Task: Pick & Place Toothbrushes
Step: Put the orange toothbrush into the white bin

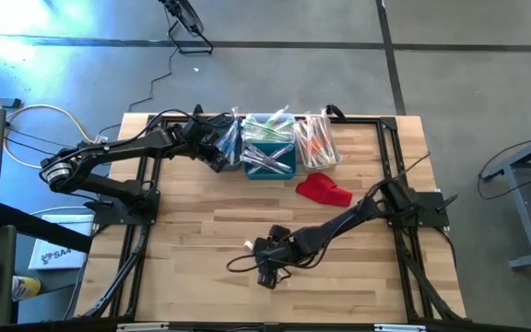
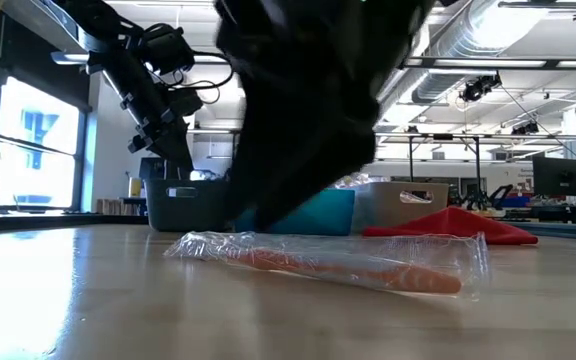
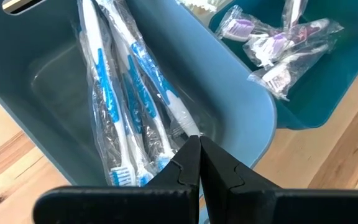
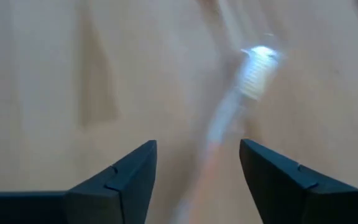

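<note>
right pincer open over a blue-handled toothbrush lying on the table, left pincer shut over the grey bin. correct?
One error: the toothbrush under the right pincer has an orange handle, not blue, as the low view shows. The rest holds: that pincer is open above it on the table, and the left pincer is shut over the grey bin.

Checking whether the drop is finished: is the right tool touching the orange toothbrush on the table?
Apart. The right wrist view shows the right tool open, with the orange toothbrush on the wood beyond its fingertips, clear of both.
</note>
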Tool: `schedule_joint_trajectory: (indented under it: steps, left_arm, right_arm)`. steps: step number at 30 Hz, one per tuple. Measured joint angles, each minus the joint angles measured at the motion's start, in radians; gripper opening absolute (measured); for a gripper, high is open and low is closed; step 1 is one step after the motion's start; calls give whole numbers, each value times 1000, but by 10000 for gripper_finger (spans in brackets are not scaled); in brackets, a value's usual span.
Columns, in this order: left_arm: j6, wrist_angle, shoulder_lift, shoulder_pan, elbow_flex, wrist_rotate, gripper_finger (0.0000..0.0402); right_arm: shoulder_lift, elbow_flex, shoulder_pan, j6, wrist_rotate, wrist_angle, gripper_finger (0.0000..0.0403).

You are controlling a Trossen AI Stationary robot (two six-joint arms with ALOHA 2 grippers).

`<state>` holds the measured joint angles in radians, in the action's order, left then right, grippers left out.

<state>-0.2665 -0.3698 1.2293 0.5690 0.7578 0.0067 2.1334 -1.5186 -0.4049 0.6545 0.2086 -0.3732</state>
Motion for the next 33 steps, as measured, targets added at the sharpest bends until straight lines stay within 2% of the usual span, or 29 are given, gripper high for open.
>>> schedule_joint_trajectory:
  steps: [12,17,22,30,33]
  left_arm:
    - [2,0,0,0,-1,-1,0]
    - [5,3,0,0,-1,0,0]
    - [8,1,0,0,-1,0,0]
    - [8,1,0,0,-1,0,0]
    - [8,0,0,0,-1,0,0]
  right_arm:
    - [74,-4,-4,60,15,3,225]
    - [76,-2,-4,75,29,6,208]
    - [77,-1,-4,86,41,1,153]
    - [79,0,-6,81,51,-3,31]
    - [74,0,-6,75,38,0,15]
